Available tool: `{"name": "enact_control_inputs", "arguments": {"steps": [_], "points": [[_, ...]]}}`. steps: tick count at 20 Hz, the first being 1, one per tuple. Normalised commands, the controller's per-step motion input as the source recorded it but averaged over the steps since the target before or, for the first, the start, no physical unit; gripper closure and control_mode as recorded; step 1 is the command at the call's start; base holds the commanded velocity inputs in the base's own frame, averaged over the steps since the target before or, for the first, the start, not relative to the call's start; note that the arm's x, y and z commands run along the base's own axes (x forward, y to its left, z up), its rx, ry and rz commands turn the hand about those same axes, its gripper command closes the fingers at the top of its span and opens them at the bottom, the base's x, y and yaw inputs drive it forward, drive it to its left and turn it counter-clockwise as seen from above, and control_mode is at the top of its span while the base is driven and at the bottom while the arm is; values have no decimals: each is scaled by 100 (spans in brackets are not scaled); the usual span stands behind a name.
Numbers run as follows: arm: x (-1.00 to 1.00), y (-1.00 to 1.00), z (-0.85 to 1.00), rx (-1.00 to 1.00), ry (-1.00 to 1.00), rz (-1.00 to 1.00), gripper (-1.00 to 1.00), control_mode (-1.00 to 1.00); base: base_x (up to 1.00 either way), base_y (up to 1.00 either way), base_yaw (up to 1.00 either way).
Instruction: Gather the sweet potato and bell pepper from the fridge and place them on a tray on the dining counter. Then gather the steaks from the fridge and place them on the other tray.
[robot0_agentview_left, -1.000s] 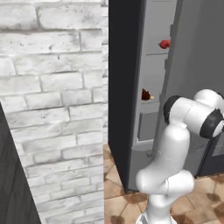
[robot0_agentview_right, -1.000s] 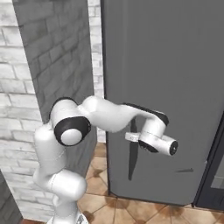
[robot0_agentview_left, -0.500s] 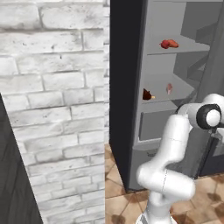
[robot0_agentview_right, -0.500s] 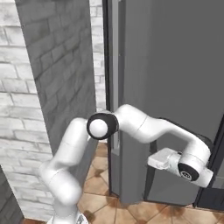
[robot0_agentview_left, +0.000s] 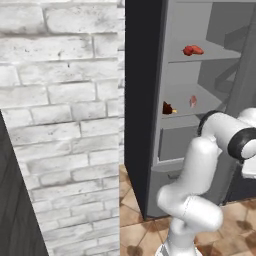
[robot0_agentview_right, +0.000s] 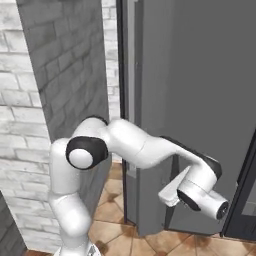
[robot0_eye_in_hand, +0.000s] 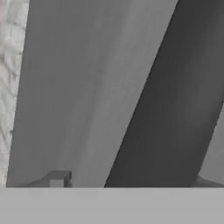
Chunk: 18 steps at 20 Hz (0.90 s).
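- Pictured in a simulated kitchen: the fridge (robot0_agentview_left: 200, 145) with its door (robot0_agentview_right: 200, 75) swung out, grey shelves and a drawer (robot0_agentview_left: 177, 142) on show in the left base view.
- On the upper shelf, towards the back: the bell pepper (robot0_agentview_left: 192, 50), small and bright red, resting beside the sweet potato, well above the arm.
- One shelf down: a dark lump with an orange edge (robot0_agentview_left: 168, 108) at the front left, and a pale pink piece (robot0_agentview_left: 193, 101) just beside it to the right; too small to name either with certainty.
- Reaching around the outer face of the door, low down, in the right base view: the white arm (robot0_agentview_right: 145, 147).
- In the hand view: the gripper (robot0_eye_in_hand: 127, 180) with its two fingertips (robot0_eye_in_hand: 57, 177) spread wide, nothing between them and nothing held.
- Ahead of the hand: a plain grey panel crossed by a dark slanting band (robot0_eye_in_hand: 175, 96); hard to say whether handle or shadow.
- To the left of the fridge: a white brick wall (robot0_agentview_left: 60, 100).
- Underfoot: brown floor tiles (robot0_agentview_left: 135, 235).
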Motion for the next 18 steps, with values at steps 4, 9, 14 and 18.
{"name": "enact_control_inputs", "arguments": {"steps": [4, 9, 14, 18], "points": [[-99, 87, -10, -54, -62, -26, -100, -100, 0, 0, 0], [-100, 13, 0, -46, -47, -32, -100, -100, 0, 0, 0], [-98, -29, 5, -24, -33, -37, -100, -100, 0, 0, 0], [-71, -56, 23, -11, -13, -40, -100, -100, 0, 0, 0]]}}
